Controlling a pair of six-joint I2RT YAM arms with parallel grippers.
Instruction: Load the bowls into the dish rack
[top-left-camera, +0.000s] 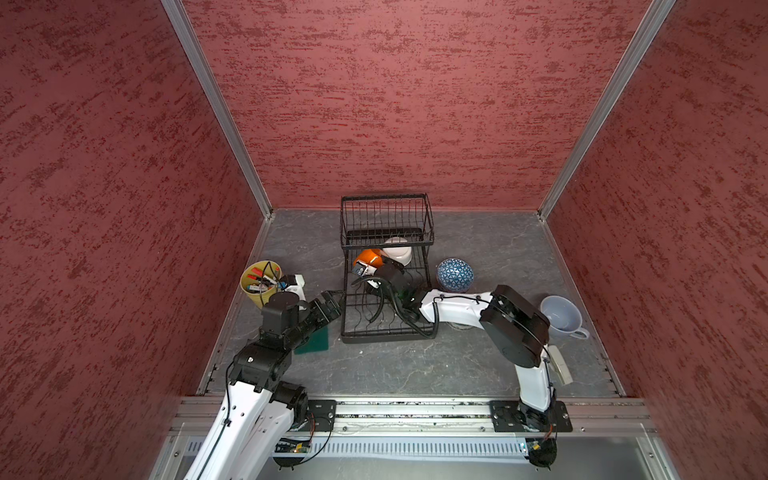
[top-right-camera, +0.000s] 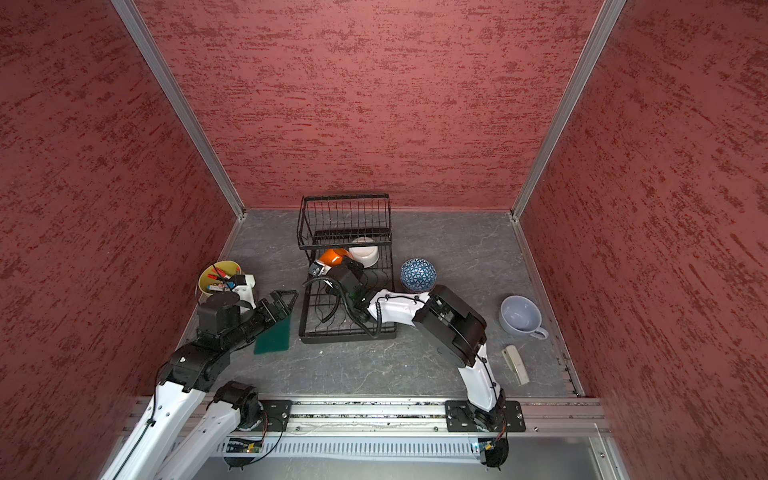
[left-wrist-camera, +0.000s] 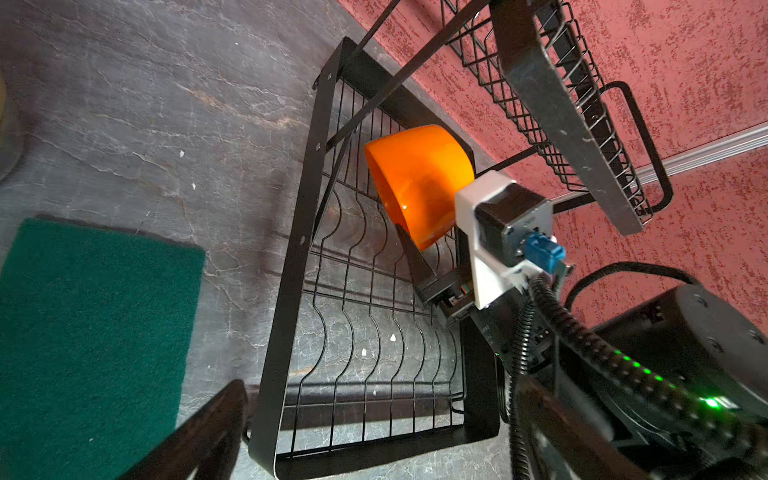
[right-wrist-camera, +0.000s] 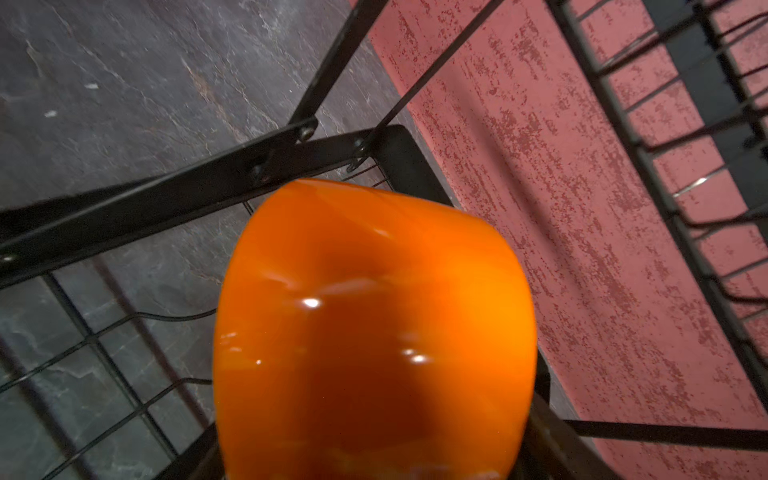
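1. Black wire two-tier dish rack (top-left-camera: 386, 337) stands mid worktop, raised basket end twd the back edge.
2. R gripper (top-left-camera: 375, 264) reaches over the rack's lower tray, jaws clamped on the glossy plain orange ceramic bowl (right-wrist-camera: 374, 324). One finger (left-wrist-camera: 413, 262) lies against the bowl's rim in the L wrist view.
3. Orange bowl is tipped on its side over the tray's back-left part, just at the basket's front edge. Whether it touches the wires: can't tell.
4. Plain white round ceramic bowl (top-left-camera: 399, 251) sits in the lower tray just right of the orange one, partly under the basket.
5. Blue round bowl w/ triangle lattice pattern (top-left-camera: 455, 274) is on the worktop just right of the rack, outside it, mouth up.
6. L gripper (top-right-camera: 291, 305) has jaws wide apart, nothing in them. It is close to the rack's left side, above a dark green rectangular scouring pad (top-right-camera: 272, 338).
7. Yellow-green pot of pens (top-left-camera: 259, 282) is nr the left edge; pale blue-grey handled cup (top-left-camera: 561, 316) nr the right edge.
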